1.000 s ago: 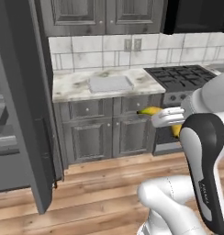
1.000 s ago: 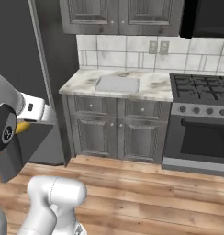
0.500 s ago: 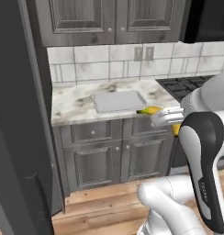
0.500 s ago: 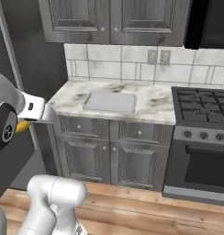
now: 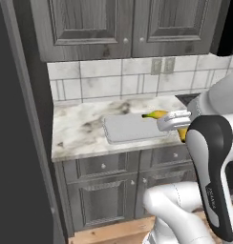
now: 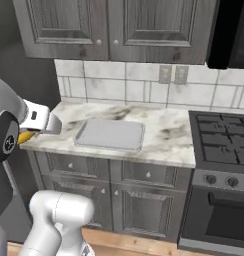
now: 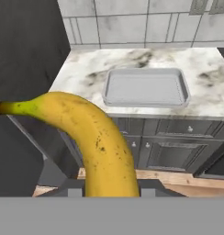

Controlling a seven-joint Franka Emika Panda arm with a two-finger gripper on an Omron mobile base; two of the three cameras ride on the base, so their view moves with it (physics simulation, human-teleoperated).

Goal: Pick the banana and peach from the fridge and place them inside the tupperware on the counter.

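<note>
Where the arm crosses the left base view, the banana (image 5: 155, 114) sticks out past the white wrist, level with the tupperware (image 5: 132, 127) on the counter (image 5: 75, 133). Right base view: a yellow end (image 6: 25, 136) shows under the wrist, short of the counter's edge; stove (image 6: 221, 145) at right. Hand view: gripper (image 7: 109, 188) clamped on the banana, tray ahead, bare inside.

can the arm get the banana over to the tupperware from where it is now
Probably yes. The jaws are shut on the banana, and the tupperware sits open and bare on the counter straight ahead, with nothing standing between them.
</note>
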